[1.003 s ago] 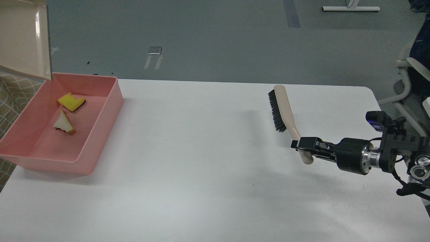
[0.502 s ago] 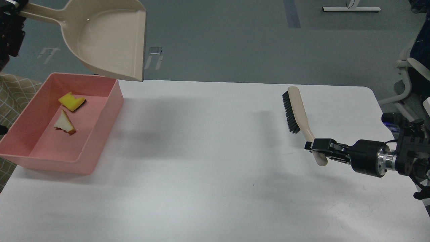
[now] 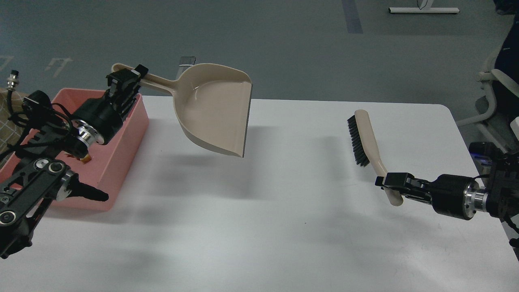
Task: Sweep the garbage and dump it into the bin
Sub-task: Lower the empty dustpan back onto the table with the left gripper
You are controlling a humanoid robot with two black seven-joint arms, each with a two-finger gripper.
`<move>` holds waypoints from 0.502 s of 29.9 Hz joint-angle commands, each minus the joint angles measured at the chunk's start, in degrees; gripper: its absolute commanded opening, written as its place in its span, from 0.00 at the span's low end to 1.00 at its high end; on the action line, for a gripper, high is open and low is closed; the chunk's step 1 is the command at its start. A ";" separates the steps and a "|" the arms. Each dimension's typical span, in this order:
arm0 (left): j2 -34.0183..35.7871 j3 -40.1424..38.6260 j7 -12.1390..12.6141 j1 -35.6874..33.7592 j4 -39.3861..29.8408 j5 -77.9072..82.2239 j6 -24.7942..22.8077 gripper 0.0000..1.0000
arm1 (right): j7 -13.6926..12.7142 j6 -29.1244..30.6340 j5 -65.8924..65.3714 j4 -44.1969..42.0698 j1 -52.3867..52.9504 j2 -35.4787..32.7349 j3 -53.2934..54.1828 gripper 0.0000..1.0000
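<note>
My left gripper (image 3: 129, 77) is clamped on the handle of the beige dustpan (image 3: 215, 109); the pan hangs in the air above the white table (image 3: 263, 211), its handle running left to right and its open mouth facing right and slightly down, casting a shadow below; I see nothing lying in the scoop. Behind and under my left arm sits the pink bin (image 3: 121, 154) at the table's left edge, shallow, with sloping walls; my arm covers most of its inside, and only a small brown scrap (image 3: 85, 159) shows by the wrist. My right gripper (image 3: 391, 182) is closed on the handle end of the brush (image 3: 367, 142); its long axis runs away from me, black bristles facing left.
</note>
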 commanded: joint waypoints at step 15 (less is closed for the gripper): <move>-6.86 6.50 -3.07 6.24 1.48 5.93 9.47 0.00 | 0.09 -0.01 0.00 0.31 -0.85 0.07 0.00 0.00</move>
